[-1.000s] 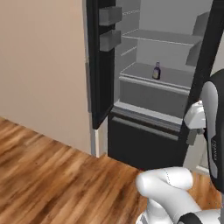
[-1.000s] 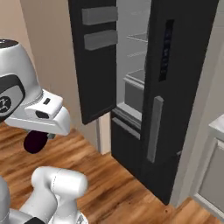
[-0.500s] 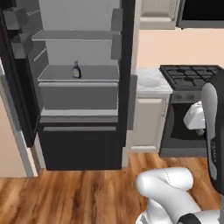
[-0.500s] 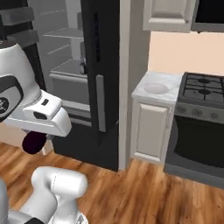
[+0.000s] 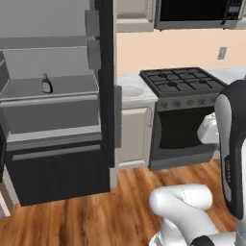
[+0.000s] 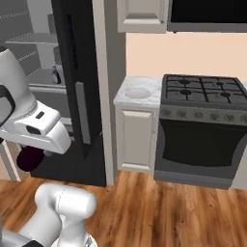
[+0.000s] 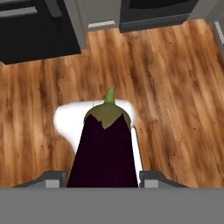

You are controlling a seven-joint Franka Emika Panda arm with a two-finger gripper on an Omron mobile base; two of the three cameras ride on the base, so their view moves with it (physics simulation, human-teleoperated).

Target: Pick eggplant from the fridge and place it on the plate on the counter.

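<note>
1. The hand (image 7: pixel 105 175) is closed on the eggplant (image 7: pixel 104 151), above the wood floor (image 7: pixel 175 87).
2. Right base view: eggplant end (image 6: pixel 30 158) below the hand.
3. Plate (image 6: pixel 137 92) on the counter (image 6: pixel 126 99), between fridge (image 6: pixel 79 96) and stove (image 6: pixel 207 91).
4. Left base view: a bottle (image 5: pixel 46 84) on a fridge shelf.

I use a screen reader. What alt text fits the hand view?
A dark purple eggplant with a green cap lies gripped between the gripper's fingers, stem pointing away from the camera. Beneath it is a wooden floor, with black appliance fronts along the top edge.
</note>
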